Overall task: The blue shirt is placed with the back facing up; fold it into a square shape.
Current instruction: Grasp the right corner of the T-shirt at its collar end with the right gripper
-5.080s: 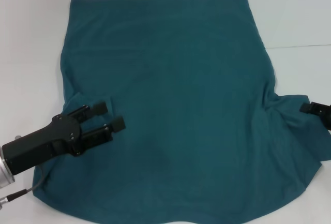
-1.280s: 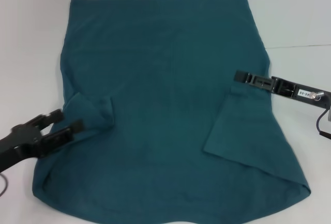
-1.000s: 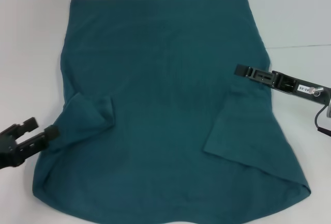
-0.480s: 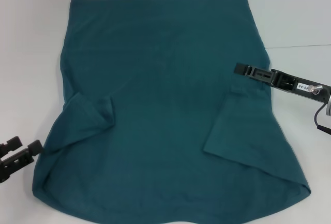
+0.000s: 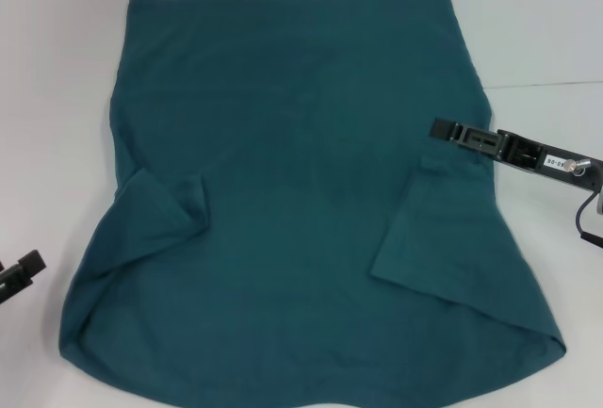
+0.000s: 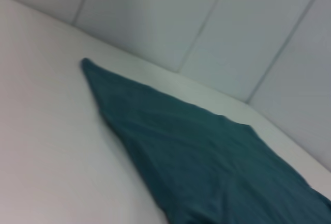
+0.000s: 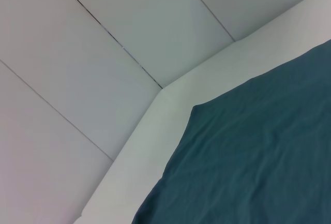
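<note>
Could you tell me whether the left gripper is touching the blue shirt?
Apart: the head view shows bare white table between the left gripper and the blue shirt.

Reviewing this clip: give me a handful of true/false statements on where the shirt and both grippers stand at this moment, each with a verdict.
1. Both sleeves of the plain dark teal-blue knit shirt are folded inward onto its body. True.
2. The left gripper rests on the middle of the shirt. False: it is off the fabric, at the picture's left edge, over the white table.
3. The right gripper is over the shirt's right side, just above the folded-in right sleeve. True.
4. The shirt is already folded into a square. False: only the sleeves are turned in; the body lies spread out.
5. The shirt carries a large white print. False: it is plain.
</note>
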`<state>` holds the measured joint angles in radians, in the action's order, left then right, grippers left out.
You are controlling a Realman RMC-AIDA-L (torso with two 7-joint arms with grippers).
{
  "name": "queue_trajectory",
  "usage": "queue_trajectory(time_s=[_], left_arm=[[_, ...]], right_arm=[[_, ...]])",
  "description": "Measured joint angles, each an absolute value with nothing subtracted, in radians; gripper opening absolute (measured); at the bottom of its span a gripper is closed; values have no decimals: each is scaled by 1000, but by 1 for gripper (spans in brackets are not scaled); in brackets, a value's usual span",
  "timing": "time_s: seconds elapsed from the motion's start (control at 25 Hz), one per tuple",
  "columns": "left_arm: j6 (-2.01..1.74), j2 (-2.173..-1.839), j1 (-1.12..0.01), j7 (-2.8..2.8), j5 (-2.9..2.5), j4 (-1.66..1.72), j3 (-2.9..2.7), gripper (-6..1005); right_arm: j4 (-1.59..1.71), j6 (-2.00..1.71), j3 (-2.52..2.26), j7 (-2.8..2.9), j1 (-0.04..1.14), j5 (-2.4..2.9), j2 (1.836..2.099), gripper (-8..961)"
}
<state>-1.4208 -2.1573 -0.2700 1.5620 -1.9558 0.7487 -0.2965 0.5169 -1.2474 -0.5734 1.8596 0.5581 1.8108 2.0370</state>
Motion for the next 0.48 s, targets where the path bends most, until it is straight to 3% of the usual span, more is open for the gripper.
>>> queue_trajectory(time_s=[0.48], left_arm=[[-1290,-2161,-279,1603,-1963,740,-335,869]], right_arm=[[517,-1244,-572,1862,564,1809,2037,941]])
